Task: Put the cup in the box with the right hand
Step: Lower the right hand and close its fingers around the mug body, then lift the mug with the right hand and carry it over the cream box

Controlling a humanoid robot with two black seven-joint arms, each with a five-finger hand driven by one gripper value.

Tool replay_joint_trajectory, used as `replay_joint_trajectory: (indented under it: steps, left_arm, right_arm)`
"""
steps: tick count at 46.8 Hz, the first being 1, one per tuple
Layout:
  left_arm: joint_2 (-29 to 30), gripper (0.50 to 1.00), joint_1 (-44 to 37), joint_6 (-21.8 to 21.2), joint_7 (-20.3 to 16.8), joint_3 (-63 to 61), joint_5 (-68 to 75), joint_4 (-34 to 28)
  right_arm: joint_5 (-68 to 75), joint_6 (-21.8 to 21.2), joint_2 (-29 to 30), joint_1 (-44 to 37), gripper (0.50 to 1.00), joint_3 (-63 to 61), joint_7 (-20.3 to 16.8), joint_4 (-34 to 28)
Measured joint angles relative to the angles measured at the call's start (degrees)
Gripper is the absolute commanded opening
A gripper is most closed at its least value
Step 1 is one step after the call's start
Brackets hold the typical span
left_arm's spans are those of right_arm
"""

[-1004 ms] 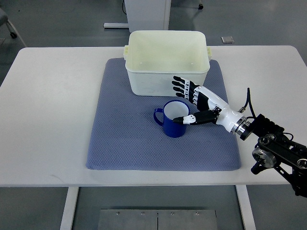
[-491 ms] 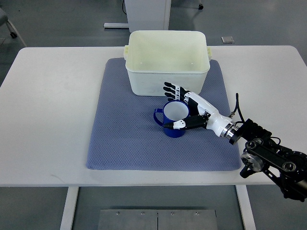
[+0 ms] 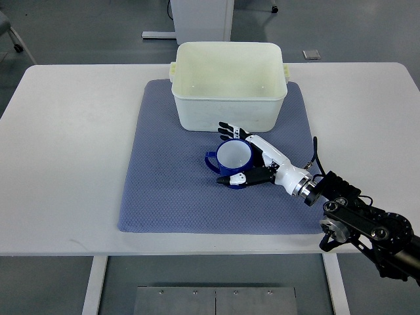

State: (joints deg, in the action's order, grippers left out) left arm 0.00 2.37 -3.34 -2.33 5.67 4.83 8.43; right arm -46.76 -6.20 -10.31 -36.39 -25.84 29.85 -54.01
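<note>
1. Your right hand (image 3: 252, 157) wraps the cup (image 3: 233, 161): fingers (image 3: 230, 128) on the far side, thumb on the near side. Whether it's gripping firmly, can't tell.
2. Cup sits upright on the mat (image 3: 170, 184), just short of the box (image 3: 228, 82), handle pointing away from your palm.
3. Looks rigid, light, glossy, so probably slippery. Squeeze the body, not the rim.

No legible text, label, brand, number or sign appears on any surface; the small square plate (image 3: 310, 54) on the floor may carry print, but it is too small to read.
</note>
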Motion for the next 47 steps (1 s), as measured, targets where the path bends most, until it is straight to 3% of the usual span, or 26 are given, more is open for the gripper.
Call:
replay_joint_trajectory:
  steps: [13,19,26,27,41,47]
  left_arm:
    - [0.0,1.0,0.0,0.0,0.0,0.01,0.0,-0.01]
    - [0.0,1.0,0.0,0.0,0.0,0.02,0.0,0.0]
    - [0.0,1.0,0.0,0.0,0.0,0.02,0.0,0.0]
    - [0.0,1.0,0.0,0.0,0.0,0.03,0.0,0.0]
    - [0.0,1.0,0.0,0.0,-0.02,0.04,0.01,-0.01]
    - [0.0,1.0,0.0,0.0,-0.03,0.02,0.01,0.0]
  right_arm:
    - [0.16,0.04,1.24,-0.25,0.899,0.0,1.15,3.26]
    - [0.38,0.32,1.63,-0.25,0.801,-0.05,1.61,4.85]
    - [0.78,0.89,1.78,-0.26,0.519,-0.16,1.68,5.39]
    - [0.79,0.9,1.78,-0.26,0.5,-0.15,1.69,5.43]
    - [0.86,1.09,1.66,-0.3,0.5,-0.13,2.66,5.49]
    - [1.0,1.26,1.21,-0.59,0.5,-0.19,4.9,5.04]
